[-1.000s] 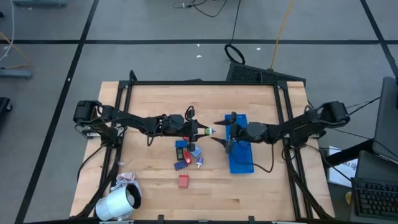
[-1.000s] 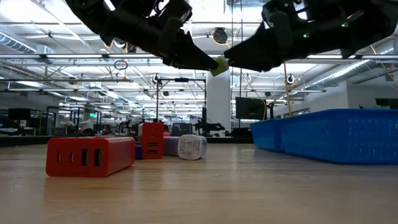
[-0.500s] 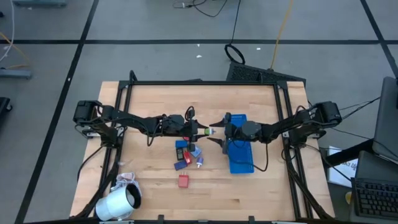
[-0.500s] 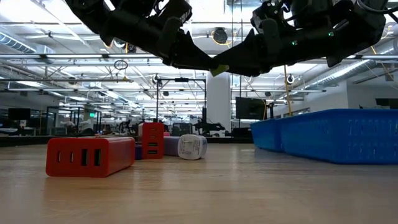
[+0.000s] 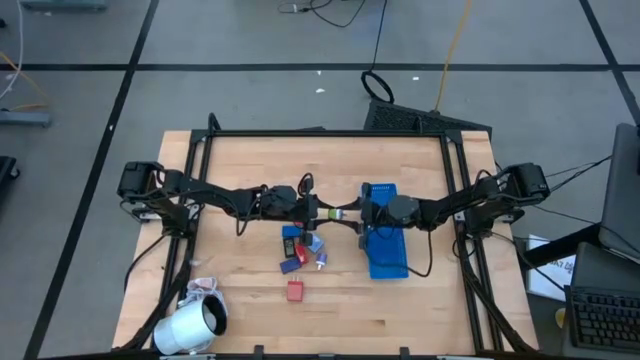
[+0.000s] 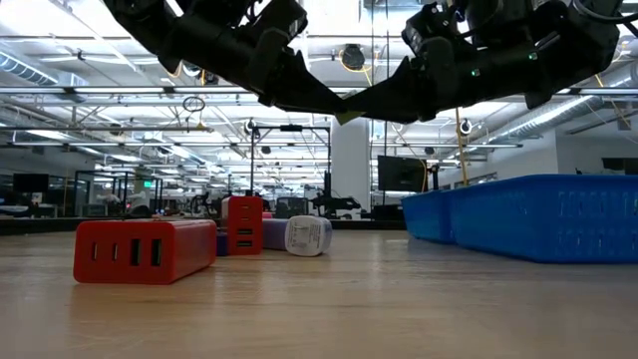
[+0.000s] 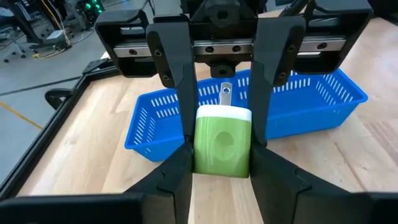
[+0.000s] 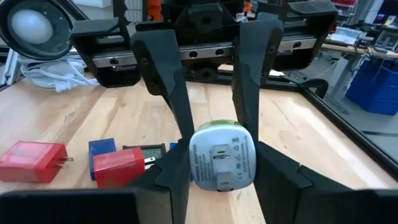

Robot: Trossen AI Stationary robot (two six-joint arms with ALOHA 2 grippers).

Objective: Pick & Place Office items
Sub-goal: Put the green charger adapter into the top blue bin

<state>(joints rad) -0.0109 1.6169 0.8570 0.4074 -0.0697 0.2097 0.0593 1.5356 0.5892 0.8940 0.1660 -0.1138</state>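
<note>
Green-and-white plug adapter [image 7: 222, 142] is held in the air above the middle of the worktop [image 5: 240, 310], between the two arms, just beside the far half of the blue tray [image 5: 386, 250]. Green body faces the left wrist camera; white pronged face shows in the right wrist view.

Left end effector [image 5: 322, 211] is clamped on the adapter's sides, fingers [image 7: 176, 106] flat against the green body. Right end effector [image 5: 350, 213] now has its own fingers [image 8: 166, 106] against the white end of the same piece. A second ago its jaws stood wide apart, short of the adapter; half a second ago they were around it, and now they have drawn in onto it. Both arms grip the one piece: a mid-air handover, as I read it.

Judgement: transfer is at the take-over stage. Left must let go before the right can carry the adapter to the tray. Risk is a tug or a drop if release is mistimed.

Remaining items lie on the worktop below: a red charger block [image 5: 296, 290], a blue block [image 5: 288, 266] and others clustered near [image 5: 305, 245]. White lamp [image 5: 190, 326] sits at the near left corner.
</note>
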